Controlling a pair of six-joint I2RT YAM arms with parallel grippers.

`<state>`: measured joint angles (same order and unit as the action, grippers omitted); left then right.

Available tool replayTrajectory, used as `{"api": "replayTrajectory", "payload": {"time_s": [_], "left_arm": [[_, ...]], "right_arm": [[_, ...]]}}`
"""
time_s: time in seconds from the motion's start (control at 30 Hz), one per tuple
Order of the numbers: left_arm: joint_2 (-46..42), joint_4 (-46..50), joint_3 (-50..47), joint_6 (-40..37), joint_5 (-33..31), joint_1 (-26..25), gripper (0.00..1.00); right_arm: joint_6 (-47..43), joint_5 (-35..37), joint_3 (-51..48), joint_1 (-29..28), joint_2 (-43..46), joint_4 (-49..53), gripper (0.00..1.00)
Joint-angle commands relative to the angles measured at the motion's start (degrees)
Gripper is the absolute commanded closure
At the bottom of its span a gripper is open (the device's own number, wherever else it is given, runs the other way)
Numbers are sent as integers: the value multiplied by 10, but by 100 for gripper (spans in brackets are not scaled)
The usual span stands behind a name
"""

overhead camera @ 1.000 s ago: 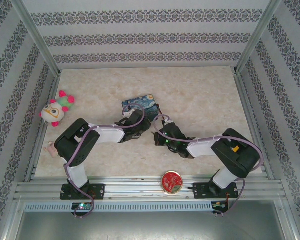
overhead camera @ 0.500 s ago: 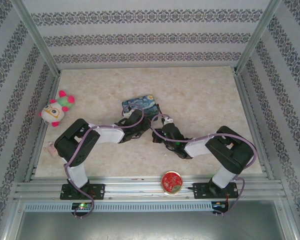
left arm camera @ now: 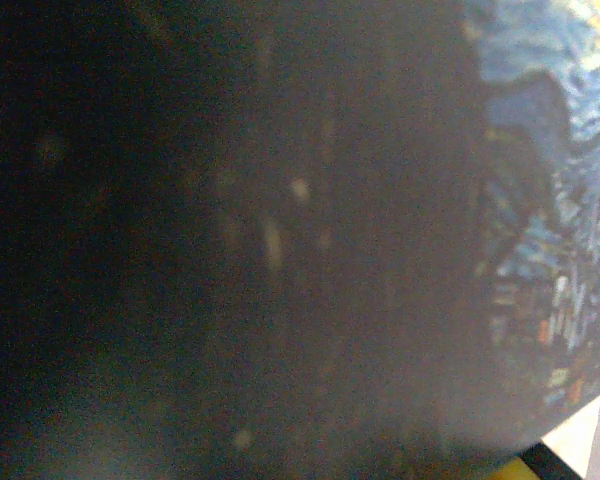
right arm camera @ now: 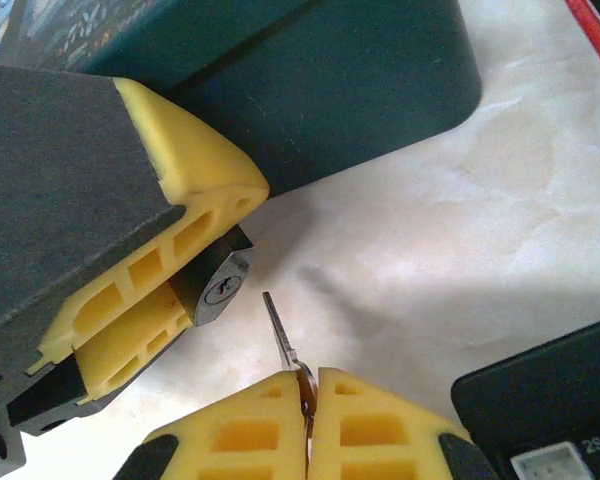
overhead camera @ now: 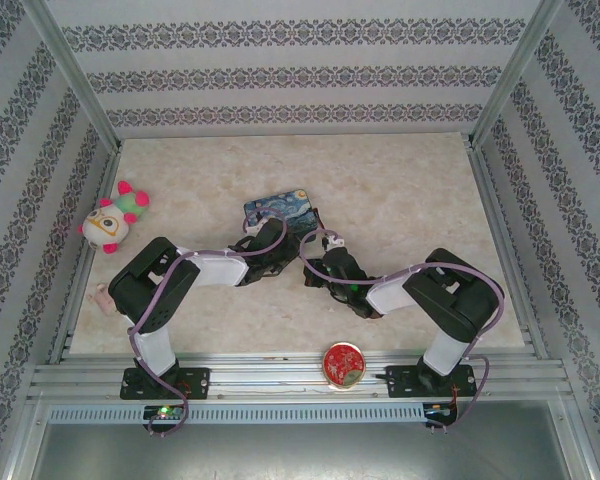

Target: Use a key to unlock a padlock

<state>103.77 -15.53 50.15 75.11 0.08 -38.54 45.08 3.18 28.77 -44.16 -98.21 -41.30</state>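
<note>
Padlock: black body, silver face with the keyhole turned toward my right wrist camera. It is pinched between the yellow fingers of the left claw, which is clenched on it, just above the surface, near its middle in the top view

Key: thin grey blade, gripped at its head by the right claw, fingers pressed together on it. The blade points up and left at the keyhole face; the tip stands just short of it, not yet in

Around them:
- blue painted tin directly behind the padlock, its dark side wall close to the left claw's upper finger; the left wrist view catches its swirling painted lid at the right edge, the rest dark blur
- black pack low at right, just beside the right claw; on its black casing I can read only "2S", cut off by the frame
- thin red wire in the far upper right corner, well apart

From above I see a white plush toy with pink and green ears at the left edge and a round red tin on the near rail between the arm bases, both away from the work
</note>
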Motion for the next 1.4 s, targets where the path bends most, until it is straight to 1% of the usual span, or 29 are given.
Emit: {"api": "replayTrajectory", "payload": {"time_s": [0.0,0.27,1.37], "left_arm": [[-2,-31,-4,16,8,6,88],[-1,-35,-8,20,5,6,88],[13,-55,-9,34,22,7,88]], "right_arm": [[4,2,7,-8,-5,-37,100],[4,18,-14,-9,15,-46,100],[7,37,-25,-12,13,-84,100]]}}
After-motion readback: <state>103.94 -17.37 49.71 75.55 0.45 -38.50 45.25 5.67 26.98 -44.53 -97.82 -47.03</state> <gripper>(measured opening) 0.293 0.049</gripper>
